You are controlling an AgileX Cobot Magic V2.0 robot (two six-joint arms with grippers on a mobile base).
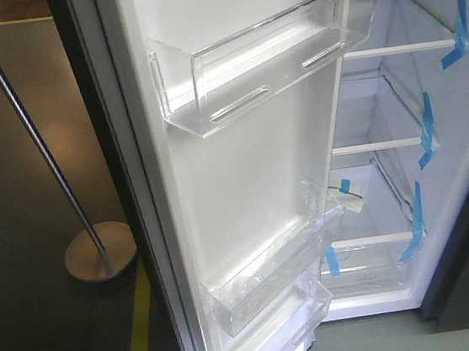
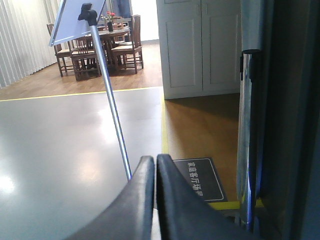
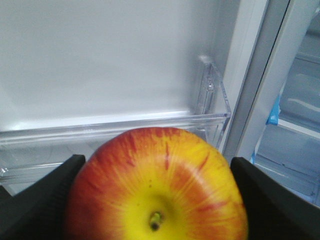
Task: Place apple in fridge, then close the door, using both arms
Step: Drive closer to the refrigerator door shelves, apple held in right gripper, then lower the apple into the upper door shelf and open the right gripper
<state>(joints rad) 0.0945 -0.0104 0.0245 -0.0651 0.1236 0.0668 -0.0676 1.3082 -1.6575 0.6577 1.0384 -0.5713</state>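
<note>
The right gripper [image 3: 159, 197] clamps the apple [image 3: 156, 187] between its two black fingers [image 3: 45, 200], one pressed to each flank of the fruit. The apple is red-streaked, and its yellow patch and stem face the wrist camera. It hangs in the air in front of the door's white inner liner, just before a clear door bin [image 3: 115, 125] and not yet on any shelf. To its right, past the door's edge, a slice of the fridge interior [image 3: 300, 100] shows.

From the front-facing camera the door [image 1: 245, 191] stands wide open. An upper clear bin [image 1: 264, 62] and lower clear bins [image 1: 272, 281] jut from its liner. Beyond it lies the white inside of the fridge [image 1: 370, 101], with white shelves [image 1: 390, 50] and strips of blue tape [image 1: 424, 128] along the right wall.

The left gripper [image 2: 155, 162] holds nothing — its two dark fingertips are pressed together. It hangs outside the fridge, beside the door's metallic edge at the right of its wrist view.

Left of the door a sign stand [image 1: 35, 139] leans on its round metal base [image 1: 99, 252], near a yellow floor line [image 1: 139, 339]. The left wrist view also takes in a dark floor mat [image 2: 200, 182] with white lettering, a white cabinet [image 2: 197, 47] and — farther off — a dining table [image 2: 100, 42] ringed by wooden chairs.
</note>
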